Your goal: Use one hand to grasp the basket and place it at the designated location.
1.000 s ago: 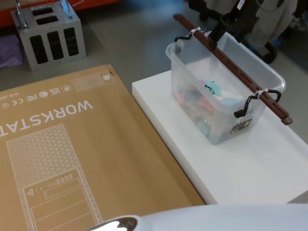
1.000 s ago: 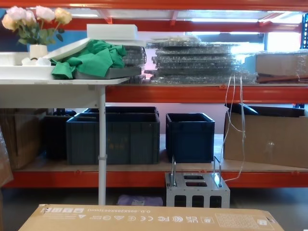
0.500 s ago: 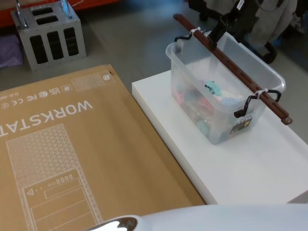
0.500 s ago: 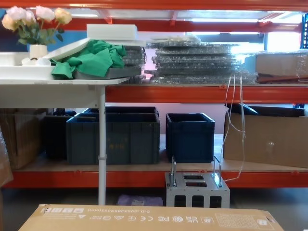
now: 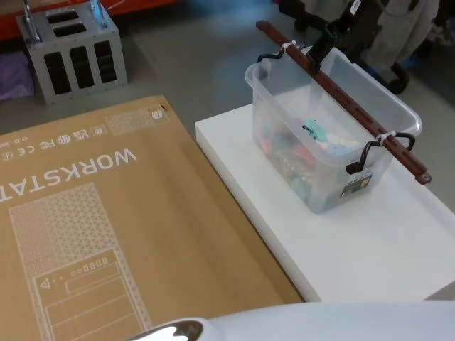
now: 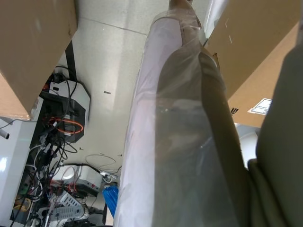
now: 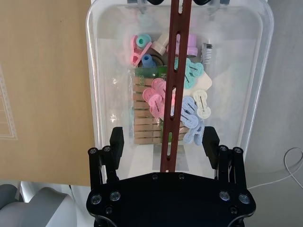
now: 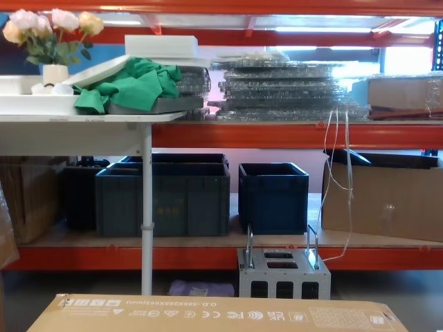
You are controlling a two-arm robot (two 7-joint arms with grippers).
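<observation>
- Head view: high, tilted down and forward; near field takes in the brown carton (image 5: 92, 234) and the white platform (image 5: 370, 241) bearing the basket (image 5: 330, 135).
- Chest view: low, level, facing forward across the carton's (image 8: 221, 315) far edge toward the orange shelving (image 8: 277, 131), well off.
- Shared by head and chest: the carton and the grey metal box (image 5: 71, 53) (image 8: 284, 272).
- Right wrist view: straight down, close above the basket (image 7: 177, 80), the right gripper (image 7: 163, 142) in the foreground.
- Left wrist view: close against a plastic-wrapped column (image 6: 175, 142), floor and cables beyond.
</observation>
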